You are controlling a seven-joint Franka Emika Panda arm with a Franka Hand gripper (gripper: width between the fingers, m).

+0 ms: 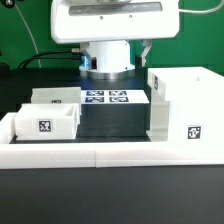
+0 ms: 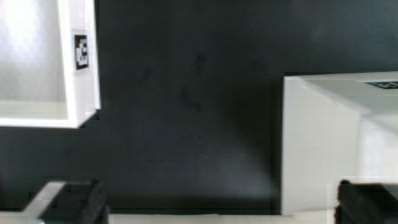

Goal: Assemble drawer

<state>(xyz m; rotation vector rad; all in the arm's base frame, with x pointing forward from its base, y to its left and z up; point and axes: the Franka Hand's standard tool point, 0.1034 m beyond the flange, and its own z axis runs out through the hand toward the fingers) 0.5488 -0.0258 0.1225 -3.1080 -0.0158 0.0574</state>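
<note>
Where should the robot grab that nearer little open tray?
Probably one thin side wall of the nearer tray, coming straight down from above. It sits upright with its top open, so a rim could slip between the fingers of the open end effector. The low white wall blocks its front.

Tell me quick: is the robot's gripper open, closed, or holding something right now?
Gripper: open, holding nothing; only the black table, part of the white case and the low white wall show in its gap.

Case & tray: smooth white plastic, matt-ish. Table: black, matt.
</note>
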